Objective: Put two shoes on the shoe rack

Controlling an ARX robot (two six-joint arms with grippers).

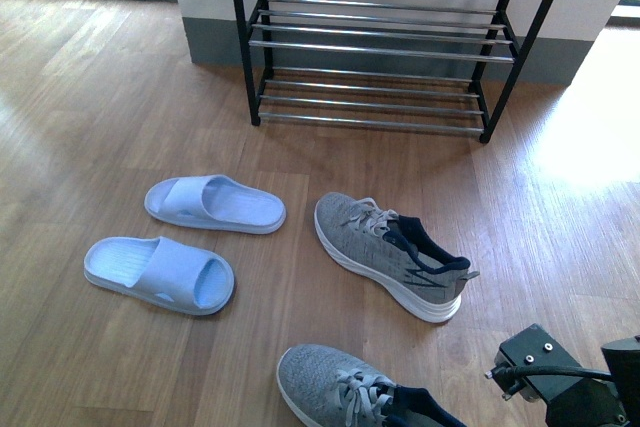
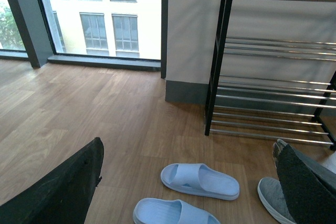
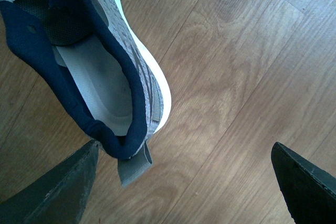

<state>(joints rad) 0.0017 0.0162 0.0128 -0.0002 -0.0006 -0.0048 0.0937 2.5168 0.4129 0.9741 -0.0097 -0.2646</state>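
Two grey knit sneakers lie on the wood floor: one in the middle (image 1: 392, 253), the other (image 1: 350, 387) at the near edge, partly cut off. Two pale blue slides (image 1: 214, 202) (image 1: 160, 272) lie to their left. The black shoe rack (image 1: 378, 47) with chrome bars stands at the back against the wall, and its tiers hold nothing. My right gripper (image 3: 185, 144) is open above the floor, with one sneaker's navy-lined heel (image 3: 102, 85) beside one finger (image 3: 58, 187). My left gripper (image 2: 191, 144) is open and high, looking over the slides (image 2: 199, 180) toward the rack (image 2: 273, 66).
A grey skirting and white wall (image 1: 200, 7) run behind the rack. A floor-length window (image 2: 94, 14) is off to the left. Part of my right arm (image 1: 560, 377) shows at the near right. Bare wood floor (image 1: 560, 207) lies right of the sneakers.
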